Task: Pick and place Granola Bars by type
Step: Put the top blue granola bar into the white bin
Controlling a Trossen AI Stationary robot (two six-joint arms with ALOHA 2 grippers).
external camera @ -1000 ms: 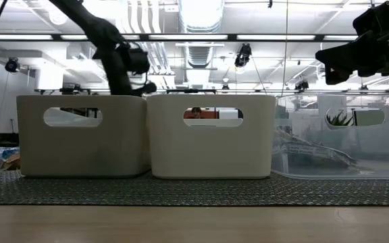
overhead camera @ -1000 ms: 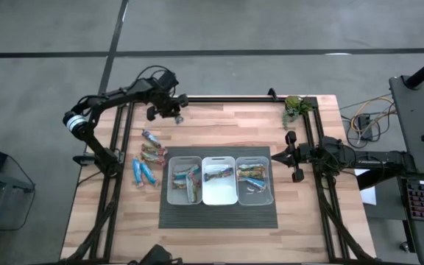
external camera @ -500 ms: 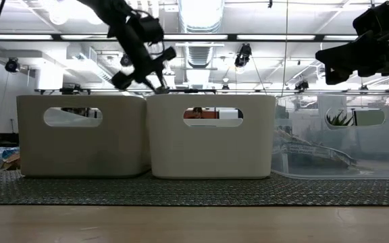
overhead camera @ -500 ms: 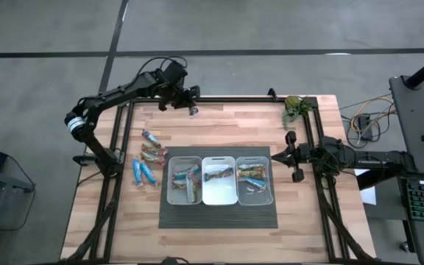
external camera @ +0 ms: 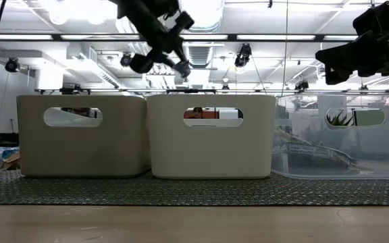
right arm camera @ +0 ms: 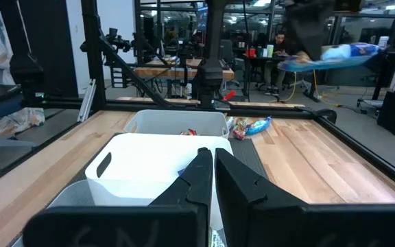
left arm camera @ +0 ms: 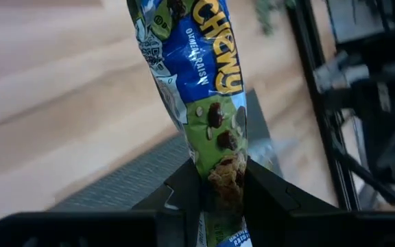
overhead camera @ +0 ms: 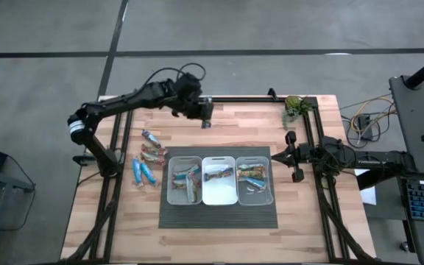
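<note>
While I watched from the overhead camera, the left gripper hung in the air beyond the far side of the ribbed dark mat, over bare plank wood of the table, its jaws clamped on a blue granola bar. Up close, that glossy, crinkled foil wrapper stood pinched between the two dark fingers, long and flat, printed in blue, green and yellow with pictures of oat clusters. On the mat sat three rounded-corner rectangular plastic bins side by side, touching; from table height the two nearer ones looked milky and opaque with oval handle slots, and the third looked clear. Each outer bin had a few wrapped bars lying in it, and the middle bin had only one. Just off the mat's left edge, loose bars lay scattered on the wood, blue ones nearer the front and tan and silvery ones farther back. A leafy green plant stood at the table's far right corner. I had the right gripper parked beside the mat's right edge, above the table, its slim black jaws pressed together on nothing
</note>
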